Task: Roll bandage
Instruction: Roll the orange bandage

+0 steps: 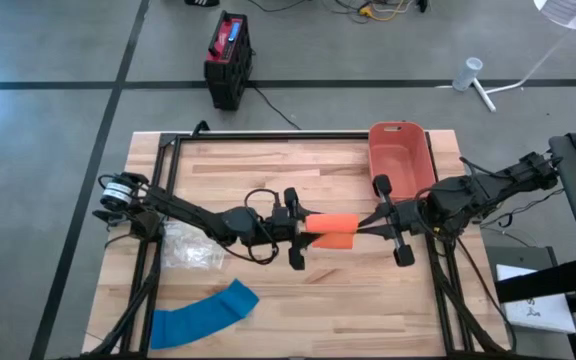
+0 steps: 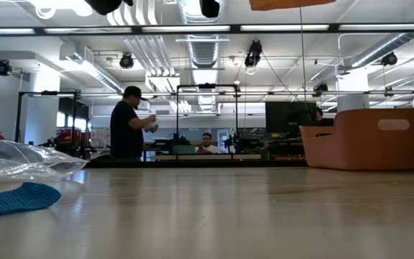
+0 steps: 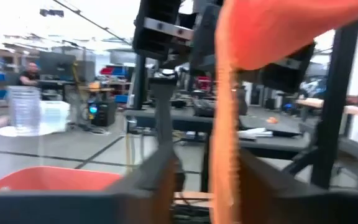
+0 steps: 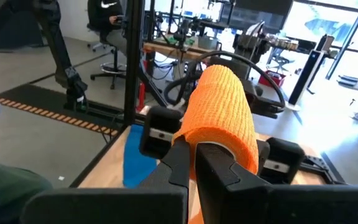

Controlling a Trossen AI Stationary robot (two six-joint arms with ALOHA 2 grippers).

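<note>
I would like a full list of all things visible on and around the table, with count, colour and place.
Orange bandage: one, orange, held above the table centre between both grippers.
Blue bandage: one, blue, near-left part of the table.
Plastic bag: one, clear, left side.
Bin: one, salmon-red, far-right corner.
Table: one, light wood.
Black case: one, black and red, on the floor beyond.
Left gripper: closing on the orange bandage.
Right gripper: shut on the orange bandage.

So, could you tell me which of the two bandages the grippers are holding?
The orange bandage, held above the table between both grippers; the blue bandage lies untouched.
</note>
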